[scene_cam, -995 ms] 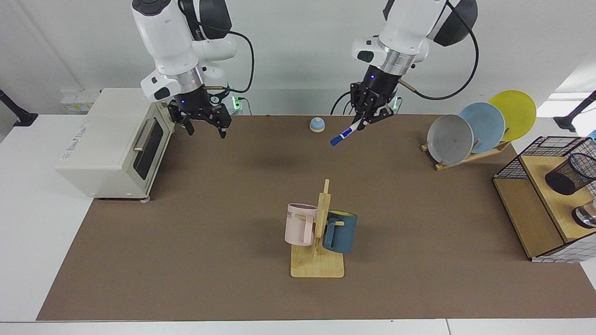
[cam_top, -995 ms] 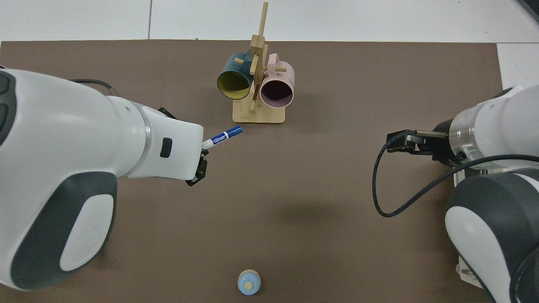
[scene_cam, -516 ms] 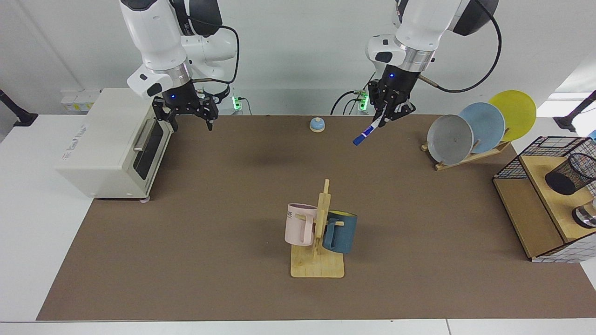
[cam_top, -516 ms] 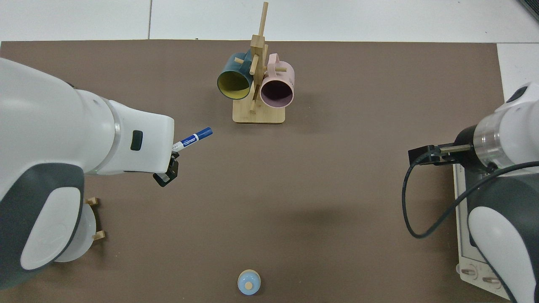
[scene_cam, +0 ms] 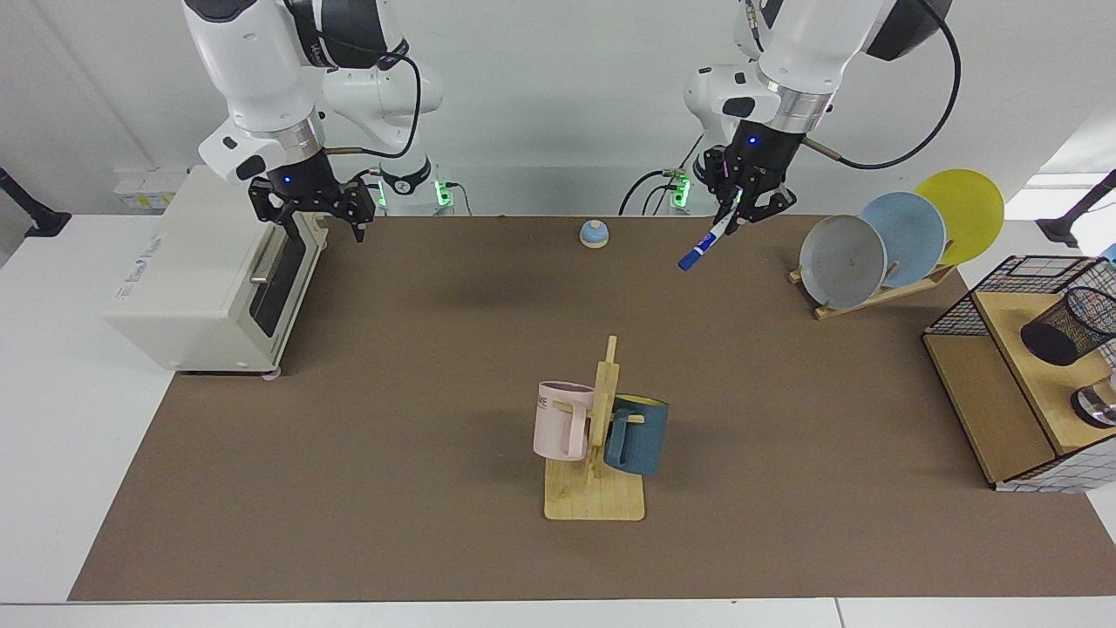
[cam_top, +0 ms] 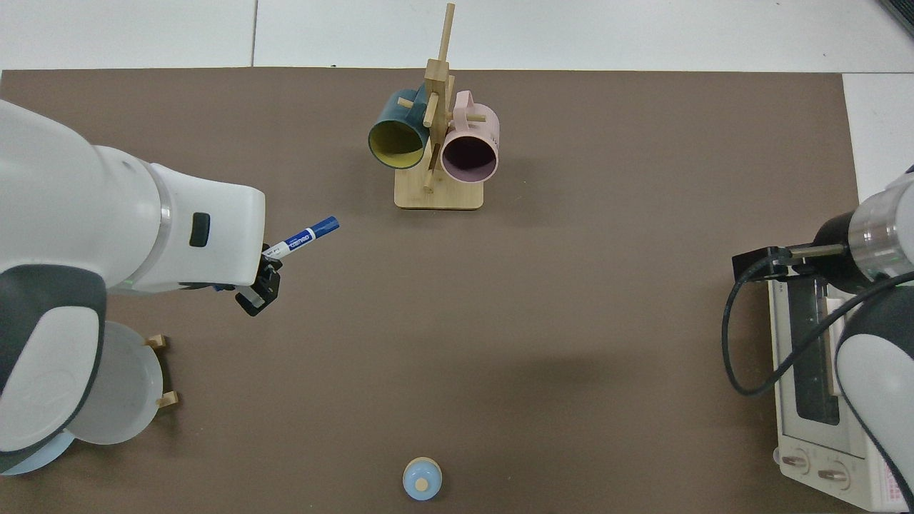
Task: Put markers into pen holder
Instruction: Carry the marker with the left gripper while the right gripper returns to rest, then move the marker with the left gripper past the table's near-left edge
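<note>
The marker [scene_cam: 704, 242], white with a blue cap, hangs slanted over the back of the brown mat, cap end pointing down. My left gripper [scene_cam: 735, 214] is shut on its upper end. From above, the marker [cam_top: 303, 235] sticks out from under the left gripper [cam_top: 263, 263]. The pen holder [scene_cam: 1068, 324], a black mesh cup, sits on the wooden shelf at the far right edge of the facing view, well away from the marker. My right gripper [scene_cam: 309, 218] hovers open and empty above the toaster oven's door.
A mug tree [scene_cam: 595, 488] with a pink and a teal mug stands mid-mat. A toaster oven [scene_cam: 192, 270] sits at the facing view's left. A plate rack [scene_cam: 898, 240], a blue bell [scene_cam: 594, 233] and the mesh-and-wood shelf box [scene_cam: 985, 392] are also there.
The left gripper has carried the marker toward the plate rack side and a little higher. The right gripper has drawn back to the toaster oven.
</note>
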`<act>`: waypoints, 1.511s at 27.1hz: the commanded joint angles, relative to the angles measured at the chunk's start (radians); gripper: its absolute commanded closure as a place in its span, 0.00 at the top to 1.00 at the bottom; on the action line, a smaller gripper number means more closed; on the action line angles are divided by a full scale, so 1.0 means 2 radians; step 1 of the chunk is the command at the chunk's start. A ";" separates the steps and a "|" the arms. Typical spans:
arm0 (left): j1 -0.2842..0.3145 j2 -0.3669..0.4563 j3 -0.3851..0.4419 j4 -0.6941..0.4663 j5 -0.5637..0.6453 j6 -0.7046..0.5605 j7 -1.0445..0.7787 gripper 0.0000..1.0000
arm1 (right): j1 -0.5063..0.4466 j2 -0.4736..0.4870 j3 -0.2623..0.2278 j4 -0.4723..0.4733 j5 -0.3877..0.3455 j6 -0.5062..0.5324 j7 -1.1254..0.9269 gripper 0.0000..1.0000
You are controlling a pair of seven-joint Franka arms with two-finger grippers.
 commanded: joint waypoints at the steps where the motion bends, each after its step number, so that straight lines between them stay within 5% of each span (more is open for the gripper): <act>1: 0.006 -0.002 -0.005 0.008 0.008 -0.012 -0.005 0.00 | -0.010 0.019 0.008 0.044 -0.008 -0.029 0.006 1.00; 12: 0.008 -0.002 -0.003 0.008 0.008 -0.013 -0.005 0.00 | -0.010 0.057 0.011 0.116 -0.003 -0.062 0.037 1.00; 41: 0.008 -0.003 -0.003 0.008 0.008 -0.013 -0.006 0.00 | -0.004 0.048 0.011 0.102 0.002 -0.054 0.066 1.00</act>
